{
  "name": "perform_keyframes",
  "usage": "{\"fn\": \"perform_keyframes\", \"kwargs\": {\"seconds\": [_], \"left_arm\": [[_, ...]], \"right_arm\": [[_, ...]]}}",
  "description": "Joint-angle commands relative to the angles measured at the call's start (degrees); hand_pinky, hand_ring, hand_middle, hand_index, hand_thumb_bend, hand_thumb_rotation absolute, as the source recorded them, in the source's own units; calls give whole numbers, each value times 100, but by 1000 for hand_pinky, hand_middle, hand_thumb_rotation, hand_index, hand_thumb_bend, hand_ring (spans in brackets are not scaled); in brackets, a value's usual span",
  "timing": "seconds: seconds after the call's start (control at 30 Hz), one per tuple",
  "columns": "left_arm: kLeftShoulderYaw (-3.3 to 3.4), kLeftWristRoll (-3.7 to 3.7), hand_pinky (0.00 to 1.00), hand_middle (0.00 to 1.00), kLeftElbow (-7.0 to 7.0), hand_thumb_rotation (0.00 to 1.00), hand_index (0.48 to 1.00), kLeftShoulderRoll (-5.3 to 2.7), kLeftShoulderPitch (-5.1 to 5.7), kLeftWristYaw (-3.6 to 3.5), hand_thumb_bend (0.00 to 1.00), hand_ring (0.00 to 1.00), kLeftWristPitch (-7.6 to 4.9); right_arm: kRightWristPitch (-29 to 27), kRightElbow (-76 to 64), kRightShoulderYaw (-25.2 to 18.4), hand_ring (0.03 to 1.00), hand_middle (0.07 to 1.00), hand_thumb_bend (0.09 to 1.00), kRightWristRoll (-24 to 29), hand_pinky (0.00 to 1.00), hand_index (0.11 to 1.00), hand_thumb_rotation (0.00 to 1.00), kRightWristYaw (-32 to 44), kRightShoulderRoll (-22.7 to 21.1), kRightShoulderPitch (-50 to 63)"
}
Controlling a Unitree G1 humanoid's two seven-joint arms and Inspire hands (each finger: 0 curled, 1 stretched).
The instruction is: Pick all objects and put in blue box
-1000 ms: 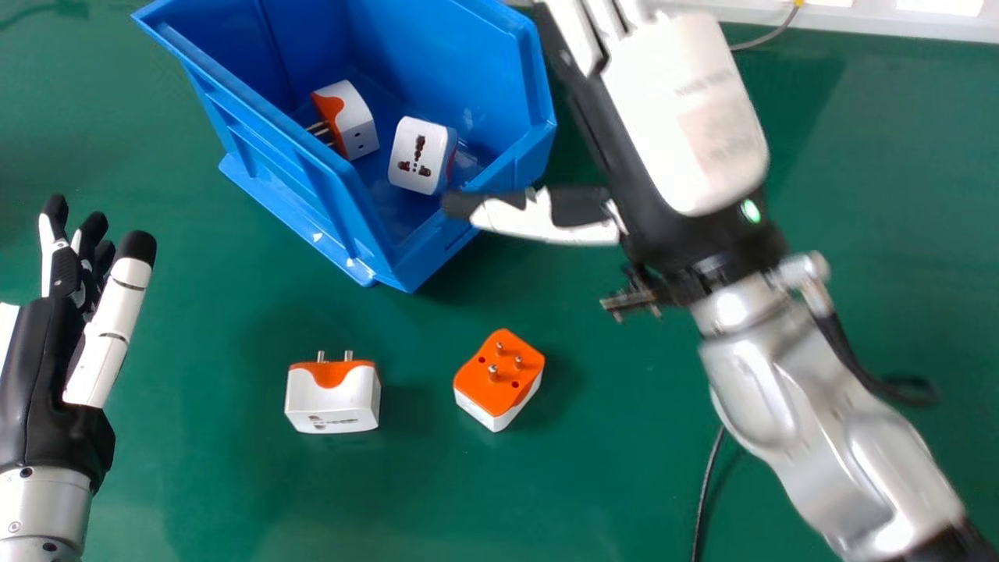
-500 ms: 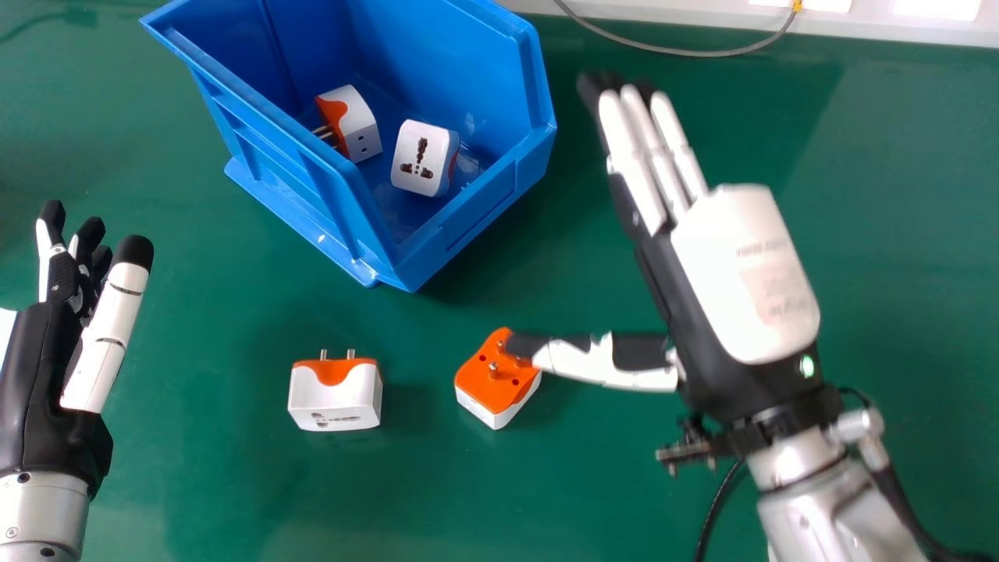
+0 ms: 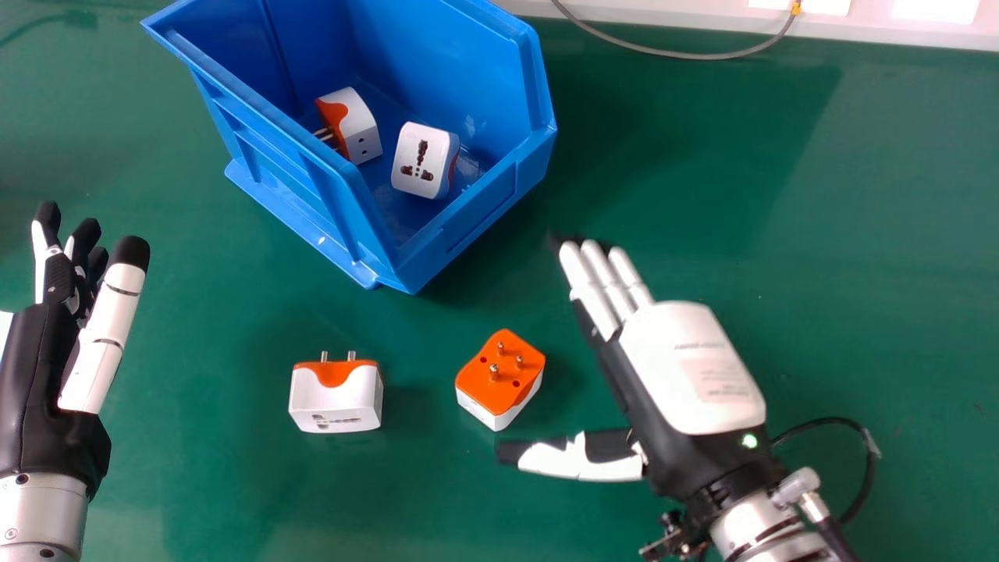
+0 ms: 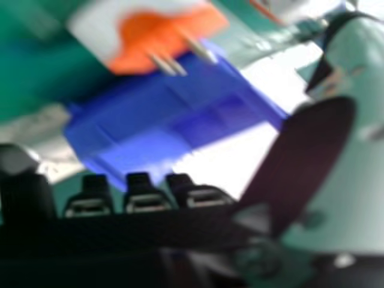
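— Logging the head view first: what's changed?

— Right robot hand (image 3: 695,375). It was up by the blue box (image 3: 488,211) a second ago, then swung right and nearer; now it's further left again, palm beside the near side's right-hand adapter (image 3: 488,390). Box and adapters have barely shifted.

— Meaning?

— Probably lining up the next pick. Two down: left box adapter (image 3: 355,129) and right box adapter (image 3: 417,160) are inside. Two to go, so I'd call it half done.

— Where's the likely target?

— On the bench (image 3: 195,484), pins up, just left of the right robot hand. Thumb (image 3: 574,460) points left along its near side, apart from it; fingers stretch toward the far side. The left-hand adapter (image 3: 335,402) lies further left, pins pointing far.

— Hand state?

— Open, straight fingers, nothing held. Left robot hand (image 3: 47,375) also relaxed and empty, left edge.

— Right hand view, quick.

— Fingertips (image 4: 144,195) spread apart, no grip. An orange and white adapter (image 4: 150,39) sits ahead of them, clear of the fingers, pins showing, box behind. Can't tell which adapter.

— Next?

— Judgement: slide left, then close thumb against fingers. Risk is nudging it away, or the pins spoiling the pinch.
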Motion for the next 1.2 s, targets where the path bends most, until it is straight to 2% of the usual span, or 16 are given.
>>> {"fn": "perform_keyframes", "kwargs": {"seconds": [0.0,0.17,0.37,0.5,0.63,0.73,0.93,1.07,1.17], "left_arm": [[34,-53,1000,1000,-150,765,1000,14,8,27,611,1000,-55],[17,-25,1000,1000,-202,765,1000,12,17,55,609,1000,-14],[16,-51,1000,1000,-209,765,1000,21,-5,65,609,1000,26],[14,-56,1000,1000,-185,765,1000,29,-23,49,606,1000,7],[13,-37,1000,1000,-178,765,1000,44,-26,44,603,1000,-14],[9,-37,1000,1000,-204,766,1000,41,-38,63,604,1000,32],[32,-91,1000,1000,-141,766,1000,74,-81,14,607,1000,35],[52,-151,1000,1000,-100,765,1000,69,-109,-5,601,1000,29],[61,-201,1000,1000,-143,763,1000,49,-104,1,598,1000,67]], "right_arm": [[76,-17,69,986,1000,628,-52,924,983,532,105,58,-222],[233,284,240,983,999,628,24,929,981,538,269,250,-550],[434,459,427,971,988,646,-110,933,972,534,528,254,-864],[660,562,501,952,968,649,-74,918,958,554,933,312,-1151],[749,855,546,937,952,658,-50,909,945,558,1029,393,-1493],[1114,786,604,920,938,668,-196,889,932,552,1150,526,-1532],[2267,306,767,883,909,678,-430,846,898,517,1535,977,-1307],[2424,228,878,874,909,684,-504,842,886,481,1669,919,-1350],[2319,196,929,870,908,686,-519,840,883,472,1690,782,-1434]]}}
